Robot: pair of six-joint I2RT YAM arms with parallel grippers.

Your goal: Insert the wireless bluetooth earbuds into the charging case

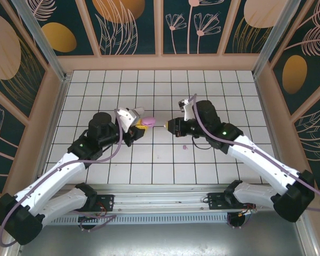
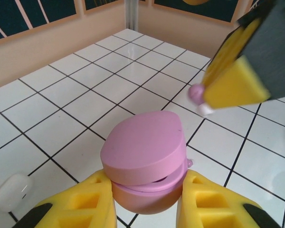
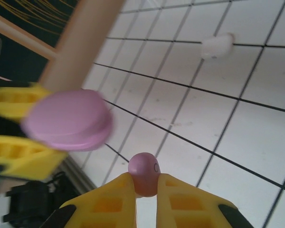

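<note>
Arms reach inward, tips facing. Left gripper [image 2: 145, 192] clamps purple case [image 2: 142, 147]; right gripper [image 3: 145, 190] pinches purple earbud [image 3: 143, 172], long axis along fingers.

Cam setup: one overhead, two wrist close-ups facing each other.
Top cam: high behind the arm bases, looking down and far over the whole table [image 1: 202, 85]. Left wrist cam: low, right at the case [image 2: 143, 152], facing right and far. Right wrist cam: tilted, facing left. Both wrist views share case and earbud [image 3: 143, 173]; left's catches the right gripper [image 2: 232, 80], right's the left gripper [image 3: 42, 124].
</note>
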